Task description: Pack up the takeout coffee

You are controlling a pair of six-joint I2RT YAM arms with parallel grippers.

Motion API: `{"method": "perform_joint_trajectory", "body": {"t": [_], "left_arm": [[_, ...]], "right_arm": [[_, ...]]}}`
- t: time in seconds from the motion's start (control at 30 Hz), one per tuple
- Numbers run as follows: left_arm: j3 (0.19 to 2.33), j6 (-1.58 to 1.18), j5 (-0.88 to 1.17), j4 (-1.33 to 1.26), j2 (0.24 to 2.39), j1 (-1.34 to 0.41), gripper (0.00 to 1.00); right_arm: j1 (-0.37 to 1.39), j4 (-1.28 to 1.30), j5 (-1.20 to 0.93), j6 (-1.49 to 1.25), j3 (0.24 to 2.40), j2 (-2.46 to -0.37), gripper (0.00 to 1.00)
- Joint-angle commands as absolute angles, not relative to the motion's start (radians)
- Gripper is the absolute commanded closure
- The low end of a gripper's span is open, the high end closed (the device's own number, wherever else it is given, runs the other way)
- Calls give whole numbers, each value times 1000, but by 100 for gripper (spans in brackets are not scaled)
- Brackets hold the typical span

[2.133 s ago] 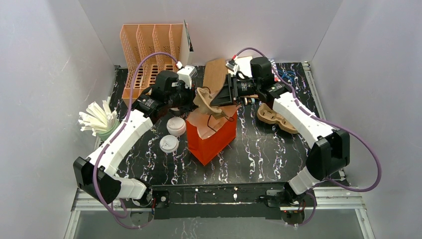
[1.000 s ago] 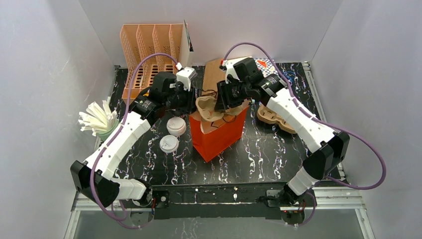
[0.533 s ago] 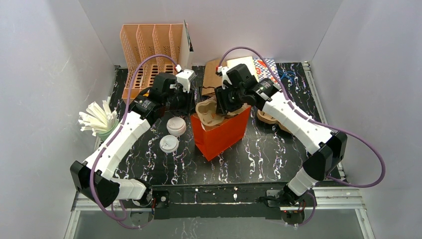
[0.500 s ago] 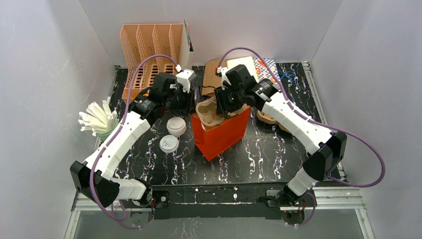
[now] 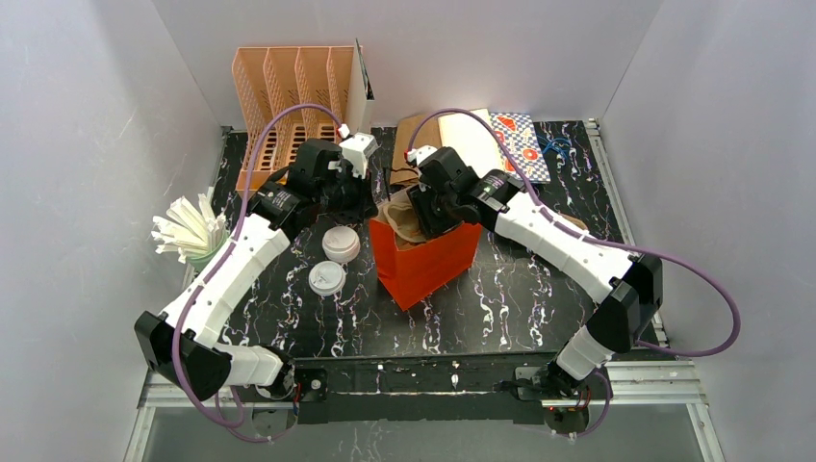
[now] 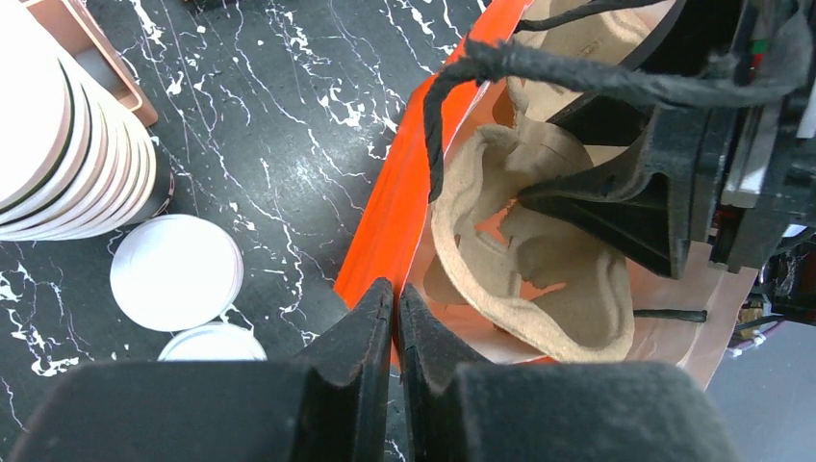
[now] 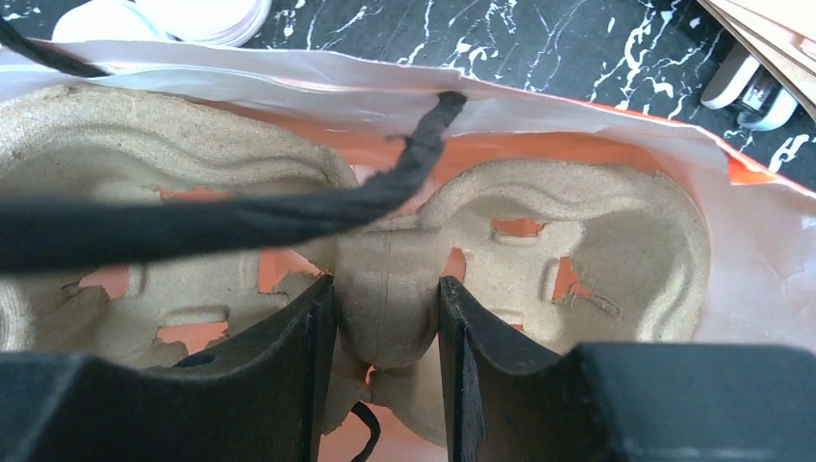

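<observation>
Bench (image 5: 539, 279): black with white veining, is carrying everything here.
Rack (image 5: 289, 101): orange and slotted, is standing at the far left corner.
Bag (image 5: 423, 269): red-orange paper, is standing open at mid-bench between the two arms.
Carrier (image 7: 616, 231): moulded pulp, is sitting partly down in the bag's mouth.
Right hand (image 7: 385, 289): is reaching into the bag, fingers set half-wide and gripping the carrier's middle ridge.
Left hand (image 6: 395, 296): is pinching the bag's rim, fingers all but together.
Cup stack (image 6: 58, 125): white and lidless, is sitting left of the bag.
Lids (image 6: 175, 272): two white rounds are lying on the bench beside the bag.
Coffee: the lidded green cups are showing in no view; cannot tell where they are.
</observation>
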State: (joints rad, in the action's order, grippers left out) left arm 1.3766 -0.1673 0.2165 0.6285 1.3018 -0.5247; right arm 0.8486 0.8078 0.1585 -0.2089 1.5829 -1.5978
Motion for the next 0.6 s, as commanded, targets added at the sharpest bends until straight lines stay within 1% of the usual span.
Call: {"method": "perform_joint_trajectory", "body": {"t": [0.0,0.2,0.57], "left_arm": [[1427,-148,188,688,1308,-520,95],[1440,-128,185,711,1309,-520,97],[1437,-102,199,735,1315,-520,97]], "right_arm": [[845,803,288,-198,1546,-1562,62],[845,827,388,-193,1580,-1580,62],[845,823,396,-202,1631,-1604,62]]}}
